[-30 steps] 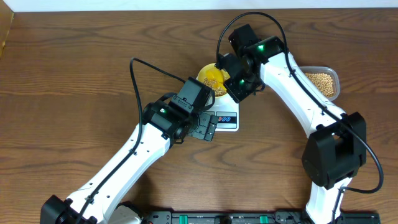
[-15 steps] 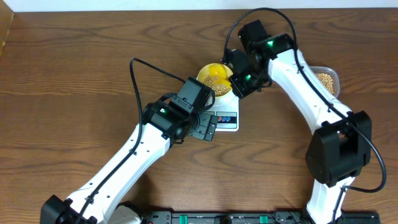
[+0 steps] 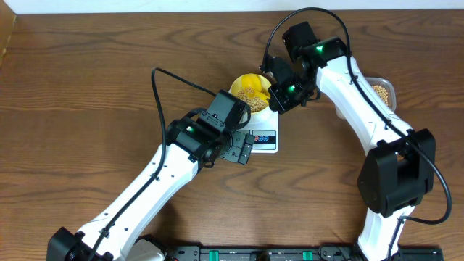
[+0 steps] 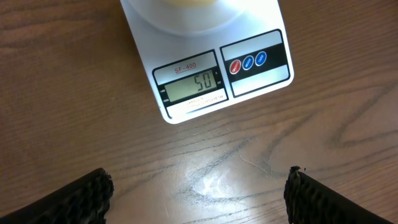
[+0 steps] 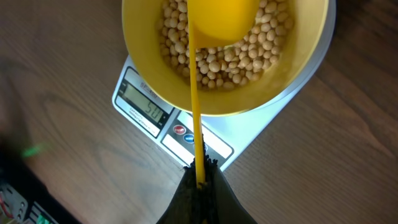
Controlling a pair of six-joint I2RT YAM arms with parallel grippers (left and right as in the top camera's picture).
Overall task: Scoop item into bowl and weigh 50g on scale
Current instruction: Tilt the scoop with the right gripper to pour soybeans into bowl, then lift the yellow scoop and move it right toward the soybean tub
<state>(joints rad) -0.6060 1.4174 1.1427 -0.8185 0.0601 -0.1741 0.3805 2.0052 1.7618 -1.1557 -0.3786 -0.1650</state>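
Observation:
The pale-yellow bowl point(image 5: 149, 74) holds tan beans point(image 5: 249, 56) and stands on the white scale point(image 5: 214, 146); both also show from overhead, the bowl point(image 3: 243, 83) and the scale point(image 3: 262, 139). The scale's display point(image 4: 191, 85) reads 50. My right gripper point(image 5: 200, 174) is shut on the handle of a yellow measuring scoop point(image 5: 221, 15), whose cup hangs over the beans in the bowl. My left gripper point(image 4: 198, 193) is open and empty above the wood in front of the scale.
A clear plastic tub of beans point(image 3: 382, 92) stands at the right, partly hidden behind my right arm. My left arm point(image 3: 159, 174) reaches across the table's middle toward the scale. A black rail point(image 3: 254, 254) runs along the front edge.
My right gripper has turned a little with the scoop, uncovering more of the bowl from overhead. The left arm has not moved.

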